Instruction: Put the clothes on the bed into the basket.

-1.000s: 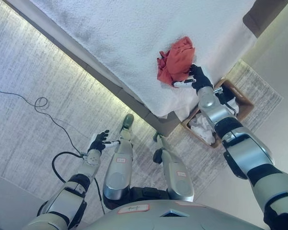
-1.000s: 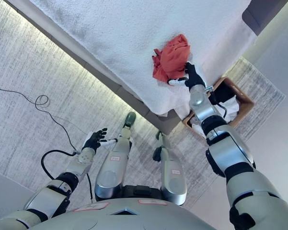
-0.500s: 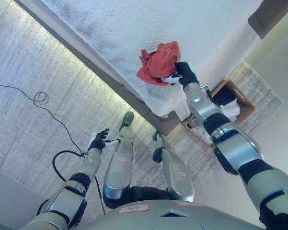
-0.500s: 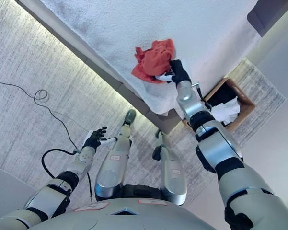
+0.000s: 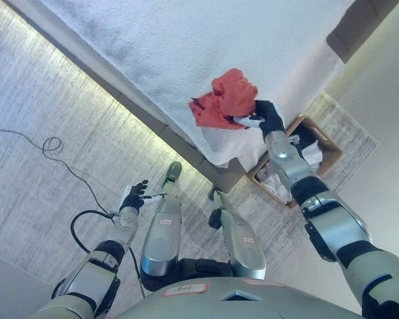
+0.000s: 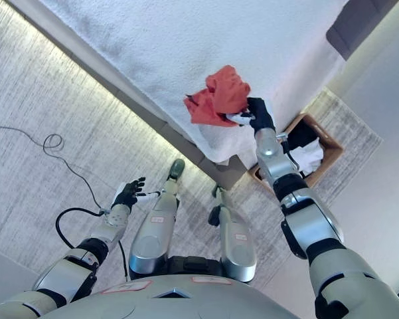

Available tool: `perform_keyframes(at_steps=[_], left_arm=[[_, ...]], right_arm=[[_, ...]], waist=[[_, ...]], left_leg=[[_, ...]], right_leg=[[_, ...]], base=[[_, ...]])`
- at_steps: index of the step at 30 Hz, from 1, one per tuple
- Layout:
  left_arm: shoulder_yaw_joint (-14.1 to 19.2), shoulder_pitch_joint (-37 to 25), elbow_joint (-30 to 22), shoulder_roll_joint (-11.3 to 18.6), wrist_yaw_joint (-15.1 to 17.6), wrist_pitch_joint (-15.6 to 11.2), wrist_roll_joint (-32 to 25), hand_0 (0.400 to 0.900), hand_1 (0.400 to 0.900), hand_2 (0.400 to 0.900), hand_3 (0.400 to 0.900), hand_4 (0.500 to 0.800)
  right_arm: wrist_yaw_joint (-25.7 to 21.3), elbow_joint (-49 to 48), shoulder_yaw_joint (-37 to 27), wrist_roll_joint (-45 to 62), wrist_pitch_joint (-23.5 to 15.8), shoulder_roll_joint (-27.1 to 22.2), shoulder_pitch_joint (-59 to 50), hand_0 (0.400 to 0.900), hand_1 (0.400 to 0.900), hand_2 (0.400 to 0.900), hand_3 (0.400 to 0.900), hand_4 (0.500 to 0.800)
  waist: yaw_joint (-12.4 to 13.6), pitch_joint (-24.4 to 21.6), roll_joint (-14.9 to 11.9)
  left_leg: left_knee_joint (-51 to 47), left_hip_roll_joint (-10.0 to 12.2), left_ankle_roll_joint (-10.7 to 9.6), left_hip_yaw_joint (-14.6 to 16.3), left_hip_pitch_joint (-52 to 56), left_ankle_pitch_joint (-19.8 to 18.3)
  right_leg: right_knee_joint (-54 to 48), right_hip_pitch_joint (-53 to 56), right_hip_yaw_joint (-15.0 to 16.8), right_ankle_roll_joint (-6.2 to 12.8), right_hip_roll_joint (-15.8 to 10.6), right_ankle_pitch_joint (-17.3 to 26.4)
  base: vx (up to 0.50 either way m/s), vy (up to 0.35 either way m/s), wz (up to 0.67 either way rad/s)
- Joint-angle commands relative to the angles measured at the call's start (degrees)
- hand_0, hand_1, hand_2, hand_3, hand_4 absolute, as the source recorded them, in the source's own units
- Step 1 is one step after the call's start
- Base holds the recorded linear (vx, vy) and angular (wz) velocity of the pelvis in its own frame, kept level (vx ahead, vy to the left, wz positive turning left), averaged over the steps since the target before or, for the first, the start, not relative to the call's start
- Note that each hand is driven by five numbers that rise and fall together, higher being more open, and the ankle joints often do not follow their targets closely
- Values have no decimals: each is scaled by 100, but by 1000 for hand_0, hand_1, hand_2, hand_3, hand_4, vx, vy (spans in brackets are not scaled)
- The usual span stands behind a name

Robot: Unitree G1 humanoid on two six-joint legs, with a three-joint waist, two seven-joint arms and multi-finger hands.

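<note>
Red garment gripped and pulled toward the bed edge

The right hand (image 5: pixel 268 117) holds the red garment (image 5: pixel 224 99), now bunched nearer the edge of the bed (image 5: pixel 186 40) than a second ago; the basket (image 5: pixel 319 136) waits just right. The left hand (image 5: pixel 133 197) hangs relaxed, holding nothing.

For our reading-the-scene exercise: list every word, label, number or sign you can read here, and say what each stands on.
None can be read.
The red garment, held by the fingers of the right hand, shows no print.
The white bedcover, the basket and the carpet carry no visible text.
The left hand bears none.
</note>
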Motion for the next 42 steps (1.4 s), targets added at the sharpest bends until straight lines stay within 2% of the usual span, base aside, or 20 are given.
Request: perform_keyframes(at_steps=[1,2,6,8,11,17,23,24,29,31,38,39,40,41,42], left_arm=[[197,450,280,69,-3,-26,85,900,900,900,900,800],[194,452,280,69,-3,-27,85,900,900,900,900,800],[376,557,356,114,-161,26,179,900,900,900,900,800],[405,588,362,122,-195,35,172,900,900,900,900,800],[505,692,410,103,-295,68,195,900,900,900,900,800],[601,786,451,85,-363,92,192,900,900,900,900,800],[572,880,537,41,-442,121,245,900,900,900,900,800],[516,902,576,21,-501,132,267,900,900,900,900,800],[477,925,721,-19,-553,139,282,900,900,900,900,800],[396,941,705,-17,-611,154,310,900,900,900,900,800],[293,992,725,-5,-687,204,350,900,900,900,900,800],[289,992,729,-6,-694,211,357,900,900,900,900,800],[284,999,728,-8,-695,214,363,900,900,900,900,800],[273,1009,756,-19,-696,223,363,900,900,900,900,800],[286,1005,779,-24,-688,226,364,900,900,900,900,800]], right_arm=[[-222,-299,-515,-134,-405,-750,742,400,400,400,400,500],[-222,-304,-518,-135,-403,-751,749,400,400,400,400,500],[-298,-88,-1456,72,-429,-1142,1479,400,400,400,400,500],[-311,-109,-1616,78,-409,-1199,1605,400,400,400,400,500],[-372,-23,-2214,197,-390,-1400,1947,400,400,400,400,500],[-507,131,-2788,325,-390,-1687,2162,400,400,400,400,500],[-387,711,-2867,369,-283,-1911,2118,400,400,400,400,500],[-278,1151,-2826,444,-221,-1996,2019,400,400,400,400,500],[4,1952,-2672,608,-155,-2083,1790,400,400,400,400,500],[192,2583,-2575,632,-24,-2283,1612,400,400,400,400,500],[405,3433,-2615,861,123,-2764,1250,400,400,400,400,500],[431,3493,-2626,899,140,-2814,1222,455,455,455,455,533],[435,3533,-2662,949,144,-2850,1201,455,455,455,455,533],[413,3561,-2654,998,155,-2896,1107,900,900,900,900,800],[432,3570,-2645,1054,149,-2900,1070,900,900,900,900,800]], waist=[[-286,-827,-51],[-281,-827,-51],[-505,-1250,28],[-524,-1321,47],[-646,-1607,117],[-767,-1924,252],[-796,-2082,333],[-787,-2134,362],[-773,-2221,403],[-740,-2273,411],[-677,-2385,411],[-674,-2399,412],[-671,-2407,412],[-660,-2424,404],[-659,-2430,408]], left_leg=[[-477,72,317,359,308,-140],[-486,74,316,361,316,-137],[-797,99,347,525,784,-140],[-843,113,348,557,877,-141],[-967,130,355,637,1144,-176],[-1007,146,336,734,1326,-235],[-1007,158,322,766,1409,-265],[-1007,158,316,757,1442,-282],[-1007,166,292,753,1505,-303],[-1007,181,283,725,1536,-315],[-1007,185,263,651,1578,-329],[-1007,180,260,647,1580,-331],[-1007,177,258,640,1583,-332],[-1007,178,253,634,1584,-330],[-1007,178,249,633,1584,-330]], right_leg=[[246,89,605,448,-281,-252],[246,93,607,448,-280,-253],[267,297,710,482,-292,-364],[267,357,726,488,-290,-387],[231,553,781,500,-278,-446],[173,734,801,525,-287,-479],[163,848,795,528,-300,-497],[146,898,794,529,-292,-502],[107,1003,771,530,-283,-504],[83,1066,740,526,-268,-515],[15,1188,668,531,-264,-519],[6,1204,654,533,-261,-522],[-2,1215,645,535,-261,-522],[-7,1227,635,534,-259,-527],[-9,1233,633,533,-258,-528]], base=[[36,3,-5],[38,3,-12],[75,13,-19],[63,0,-19],[68,-13,-17],[32,-13,-8],[20,-11,-2],[38,-13,0],[32,-14,2],[38,-29,9],[28,-18,7],[19,-12,8],[18,-9,7],[12,-6,5],[11,-6,4]])
